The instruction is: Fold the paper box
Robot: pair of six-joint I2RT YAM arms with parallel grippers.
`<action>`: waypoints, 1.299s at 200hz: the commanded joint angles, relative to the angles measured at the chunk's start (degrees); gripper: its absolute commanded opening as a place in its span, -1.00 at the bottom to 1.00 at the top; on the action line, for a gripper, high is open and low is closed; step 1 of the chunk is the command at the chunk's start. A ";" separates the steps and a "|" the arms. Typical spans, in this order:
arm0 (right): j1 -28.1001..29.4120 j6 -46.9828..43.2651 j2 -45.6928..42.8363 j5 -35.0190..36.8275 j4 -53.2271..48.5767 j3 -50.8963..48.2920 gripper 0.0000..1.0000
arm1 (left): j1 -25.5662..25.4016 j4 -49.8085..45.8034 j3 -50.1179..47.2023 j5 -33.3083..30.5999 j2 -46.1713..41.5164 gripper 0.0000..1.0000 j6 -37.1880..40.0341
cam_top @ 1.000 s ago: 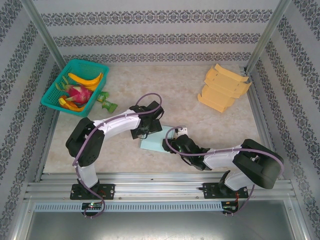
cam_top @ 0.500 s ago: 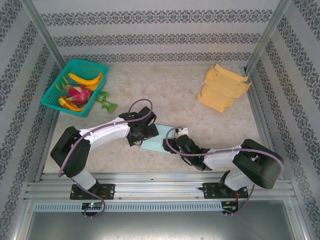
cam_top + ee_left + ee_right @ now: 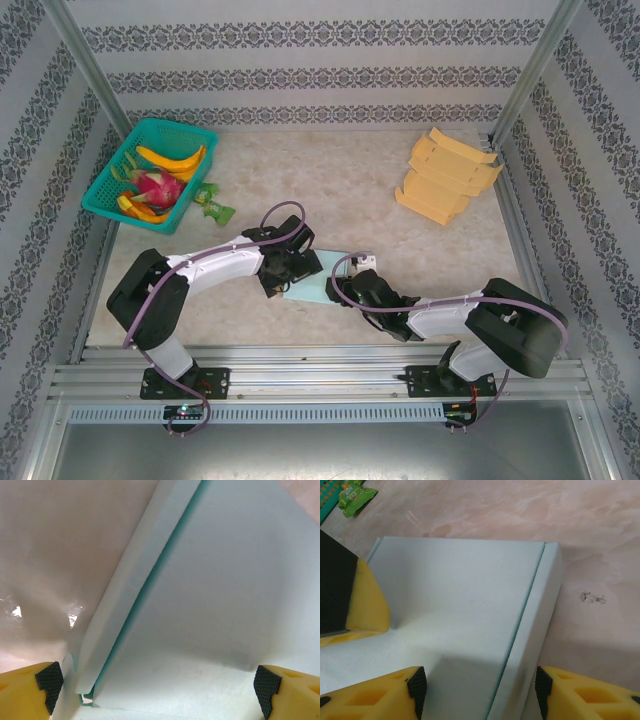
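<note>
A little further left and nearer the near side than a second ago, the left arm is now drawn back, its elbow still bent and raised; its left gripper (image 3: 287, 270) is sitting at the left edge of the paper box (image 3: 312, 287) rather than over the far side of it; the right arm is looking just as it did before.

The paper box, pale blue-green, is lying flat near the middle of the surface, toward the near side, between the two grippers; in the left wrist view the box (image 3: 225, 580) is showing a broad panel with a narrow strip folded along its left side, a darker teal seam running between them; the left gripper (image 3: 157, 682) is standing wide open there, one finger beside the strip and the other over the panel, holding nothing.

The right gripper (image 3: 347, 287) is resting at the right end of the box; in the right wrist view its jaws (image 3: 480, 685) are standing partly open, straddling the right-hand fold of the box (image 3: 460, 590); whether the pads are touching the paper I cannot tell.

Far left, a green basket (image 3: 110, 195) is holding fruit, with a green packet (image 3: 213, 207) just beside it; far right, a stack of yellow flat boxes (image 3: 447, 175) is sitting well apart.
</note>
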 commanded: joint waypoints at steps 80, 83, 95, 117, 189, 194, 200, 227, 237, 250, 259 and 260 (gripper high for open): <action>1.43 1.99 -0.48 2.28 0.53 -0.66 0.22 | -1.29 0.14 0.31 2.96 0.72 1.00 -4.93; 1.45 2.10 -0.40 2.28 0.53 -0.64 0.22 | -1.30 0.33 0.38 3.06 0.75 1.00 -5.00; 1.62 2.21 -0.25 2.45 0.79 -0.68 0.22 | -1.39 1.02 0.38 3.53 1.05 1.00 -5.40; 2.04 2.47 0.37 2.80 1.28 -0.68 0.22 | -1.72 1.38 0.67 3.77 1.60 1.00 -5.91; 3.00 3.45 3.07 2.72 3.70 -0.64 0.21 | -2.44 3.71 -0.53 3.84 1.92 0.98 -8.25; 3.03 3.44 3.12 2.72 3.68 -0.64 0.21 | -2.44 3.75 -0.61 3.90 2.08 0.98 -8.22; 3.03 3.49 2.98 2.80 3.64 -0.74 0.21 | -2.44 3.84 -0.71 3.91 2.18 0.98 -8.21; 3.03 3.05 1.66 3.88 3.02 -1.54 0.22 | -2.44 2.30 -0.81 2.24 2.09 0.97 -7.29; 2.99 2.60 0.80 4.33 2.35 -1.74 0.23 | -2.44 1.14 -0.81 1.18 1.97 0.97 -7.02; 2.99 1.90 -0.78 4.86 0.91 -1.93 0.25 | -2.44 0.39 -1.14 0.14 1.75 0.97 -6.81; 3.03 1.35 -1.95 4.92 0.10 -2.03 0.25 | -2.44 0.22 -1.52 -0.47 1.50 0.97 -6.80; 2.99 1.30 -2.05 4.92 0.01 -2.04 0.26 | -2.44 0.18 -1.61 -0.48 1.47 0.97 -6.76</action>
